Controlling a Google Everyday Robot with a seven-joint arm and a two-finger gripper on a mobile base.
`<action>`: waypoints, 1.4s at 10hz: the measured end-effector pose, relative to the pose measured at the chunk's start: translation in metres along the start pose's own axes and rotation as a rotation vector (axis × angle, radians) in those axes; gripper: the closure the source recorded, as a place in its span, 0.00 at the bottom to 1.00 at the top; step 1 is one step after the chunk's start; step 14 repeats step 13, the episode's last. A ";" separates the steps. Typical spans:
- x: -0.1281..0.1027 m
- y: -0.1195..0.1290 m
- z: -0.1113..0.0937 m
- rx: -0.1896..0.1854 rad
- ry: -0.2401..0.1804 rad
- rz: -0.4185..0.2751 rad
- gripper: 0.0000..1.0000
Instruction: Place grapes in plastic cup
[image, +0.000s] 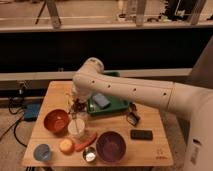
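Note:
The whitish plastic cup (77, 128) stands upright at the table's front left, between the red bowl and the purple bowl. My gripper (78, 106) hangs from the white arm just above the cup's rim. A small dark cluster, the grapes (80, 105), sits at its tip, so the gripper looks shut on them. The arm hides the wrist and part of the tray.
A red bowl (56, 121) is left of the cup and a purple bowl (111, 146) is at the front. A small blue cup (42, 152), an orange (66, 145), a carrot (86, 142) and a metal cup (90, 155) line the front edge. Behind them are a green tray (116, 106) with a blue sponge (102, 100), and a black device (141, 134).

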 end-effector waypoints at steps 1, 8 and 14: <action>-0.002 -0.002 -0.001 0.008 0.001 -0.009 1.00; -0.002 -0.059 -0.014 0.061 -0.051 -0.108 1.00; -0.053 -0.066 -0.053 0.056 -0.080 -0.163 1.00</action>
